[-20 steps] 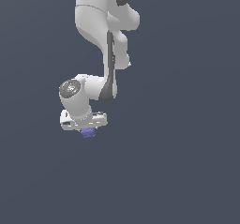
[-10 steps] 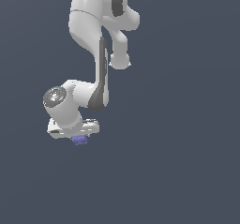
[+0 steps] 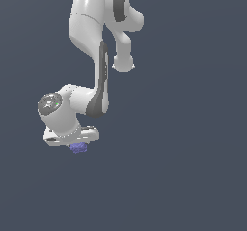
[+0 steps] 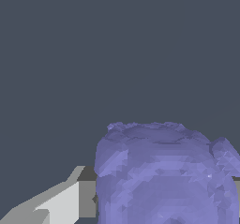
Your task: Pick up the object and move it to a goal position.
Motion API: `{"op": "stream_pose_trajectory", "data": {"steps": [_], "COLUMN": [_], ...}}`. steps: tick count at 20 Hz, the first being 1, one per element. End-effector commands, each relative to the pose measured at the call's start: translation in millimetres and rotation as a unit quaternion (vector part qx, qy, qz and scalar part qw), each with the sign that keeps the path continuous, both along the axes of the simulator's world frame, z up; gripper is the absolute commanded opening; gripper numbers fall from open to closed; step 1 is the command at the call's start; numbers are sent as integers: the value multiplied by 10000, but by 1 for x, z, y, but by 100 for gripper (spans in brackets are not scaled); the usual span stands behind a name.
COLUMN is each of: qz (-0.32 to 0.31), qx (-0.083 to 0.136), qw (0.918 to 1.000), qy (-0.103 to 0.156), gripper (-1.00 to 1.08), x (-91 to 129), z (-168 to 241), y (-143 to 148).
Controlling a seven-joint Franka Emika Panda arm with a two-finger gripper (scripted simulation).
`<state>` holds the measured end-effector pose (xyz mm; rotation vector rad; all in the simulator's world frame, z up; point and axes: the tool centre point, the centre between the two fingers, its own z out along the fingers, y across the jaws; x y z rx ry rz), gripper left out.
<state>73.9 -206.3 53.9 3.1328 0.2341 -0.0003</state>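
The object (image 3: 78,148) is a small blue-purple lump with a rough, speckled surface. In the exterior view it hangs just under my white gripper (image 3: 77,145), much narrower than the hand above it. In the wrist view the object (image 4: 164,176) fills the lower right of the picture, close to the camera. One grey-white finger (image 4: 56,202) shows pressed against its side; a sliver of the other finger shows at the right edge. The gripper is shut on the object and holds it off the ground.
The white arm (image 3: 96,41) rises from the hand toward the top of the exterior view. The plain dark grey ground (image 3: 183,177) lies all around.
The gripper, with the object in it, has moved toward the exterior view's left and slightly down. The arm has swung with it. The grip is unchanged.
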Motion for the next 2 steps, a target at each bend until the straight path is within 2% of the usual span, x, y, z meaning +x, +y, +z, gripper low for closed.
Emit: {"op": "stream_pose_trajectory", "data": {"steps": [1,2], "qz": [2,2], "qx": [0,0], "qw": [10000,10000], "qy": [-1,-1], "gripper": [-100,-100], "x": [1,1], "z": [0,0], "y": [-1,-1]}}
